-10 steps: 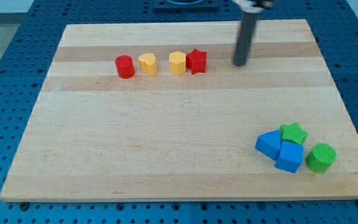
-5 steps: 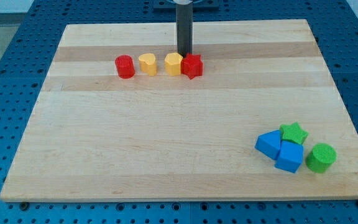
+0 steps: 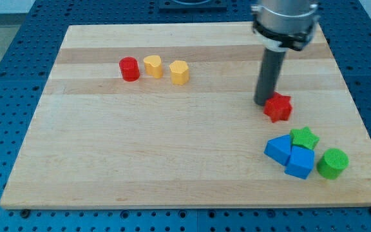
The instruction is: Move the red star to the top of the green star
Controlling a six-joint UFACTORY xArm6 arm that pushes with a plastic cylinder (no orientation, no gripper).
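The red star [image 3: 279, 107] lies on the wooden board at the view's right, a little above the green star [image 3: 304, 138]. My tip [image 3: 263, 103] touches the red star's upper left side. The green star sits in a cluster with a blue triangular block [image 3: 277, 149], a blue cube [image 3: 300, 162] and a green cylinder [image 3: 332, 163] at the view's lower right. A small gap separates the red star from the green star.
A red cylinder [image 3: 129, 68], a yellow heart-shaped block [image 3: 152, 66] and a yellow hexagonal block [image 3: 180, 72] stand in a row at the view's upper left. The board's right edge [image 3: 359, 129] is close to the cluster.
My tip pushed the red star from beside the yellow hexagonal block down and to the right, to just above the green star. The yellow hexagonal block shifted slightly.
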